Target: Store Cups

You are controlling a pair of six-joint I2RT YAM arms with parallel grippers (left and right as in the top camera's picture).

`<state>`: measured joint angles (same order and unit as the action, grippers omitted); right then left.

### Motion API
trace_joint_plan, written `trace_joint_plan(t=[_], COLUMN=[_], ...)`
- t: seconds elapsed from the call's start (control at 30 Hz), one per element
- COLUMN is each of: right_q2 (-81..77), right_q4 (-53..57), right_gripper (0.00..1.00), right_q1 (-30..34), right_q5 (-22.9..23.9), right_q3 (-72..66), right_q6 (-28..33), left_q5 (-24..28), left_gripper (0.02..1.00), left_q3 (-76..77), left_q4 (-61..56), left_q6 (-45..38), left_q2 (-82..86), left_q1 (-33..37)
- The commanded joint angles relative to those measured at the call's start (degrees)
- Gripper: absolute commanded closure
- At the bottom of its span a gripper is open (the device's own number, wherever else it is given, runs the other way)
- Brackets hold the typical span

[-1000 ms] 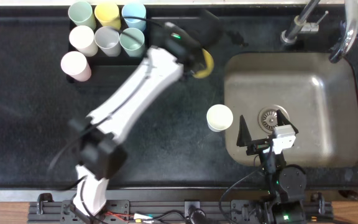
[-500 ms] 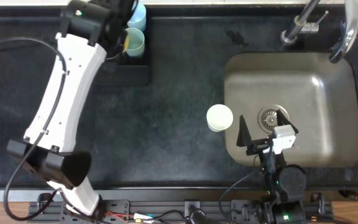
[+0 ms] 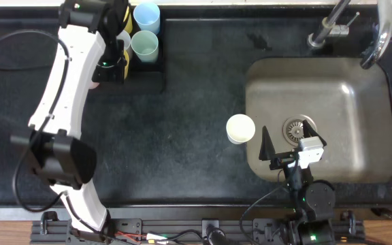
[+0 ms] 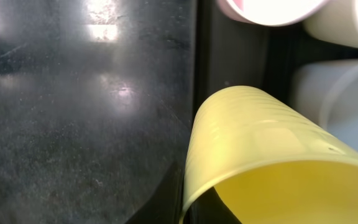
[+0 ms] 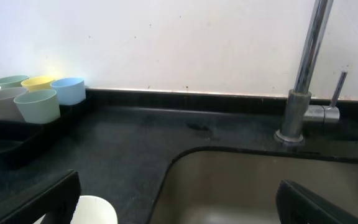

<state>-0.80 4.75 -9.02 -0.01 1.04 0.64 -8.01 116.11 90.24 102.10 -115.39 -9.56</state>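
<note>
Top view: my left tool point(image 3: 114, 64) has swung from mid-worktop to the far-left tray point(image 3: 152, 80), beside the green cup point(image 3: 144, 45). The white cup point(image 3: 240, 128) sits untouched by the sink point(image 3: 346, 95). Left wrist: I am clamped on the yellow cup point(image 4: 272, 143), tilted over the tray's edge, so I judge it nearly stored. Right wrist: my right tool point(image 5: 179, 205) idles, fingers apart.
</note>
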Motion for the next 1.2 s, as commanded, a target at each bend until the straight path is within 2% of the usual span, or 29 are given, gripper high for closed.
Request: trace_joint_plan(t=[0.03, 0.3, 0.5, 0.87, 1.2], right_q2=[0.59, 0.59, 0.59, 0.59, 0.59], right_q4=[-0.31, -0.31, -0.31, -0.31, -0.31], right_gripper=[0.003, 0.007, 0.007, 0.005, 0.003], right_q1=[0.04, 0.04, 0.04, 0.04, 0.04], right_q5=[0.04, 0.04, 0.04, 0.04, 0.04], right_q3=[-0.76, -0.76, -0.76, -0.76, -0.76], right_q6=[-0.26, -0.26, -0.26, -0.26, -0.26], left_q5=[2.78, 4.17, 4.35, 5.57, 4.76], left_gripper=[0.982, 0.982, 0.982, 0.982, 0.982], left_q3=[-0.66, -0.68, -1.09, -9.84, -13.16], left_q4=[0.02, -3.13, -5.95, -14.95, -15.61], left_q6=[0.76, -4.83, -5.79, -6.01, -4.33], left_q2=[-1.81, -4.24, -5.18, -2.82, -0.63], left_q1=[2.05, 4.17, 4.26, 5.05, 5.70])
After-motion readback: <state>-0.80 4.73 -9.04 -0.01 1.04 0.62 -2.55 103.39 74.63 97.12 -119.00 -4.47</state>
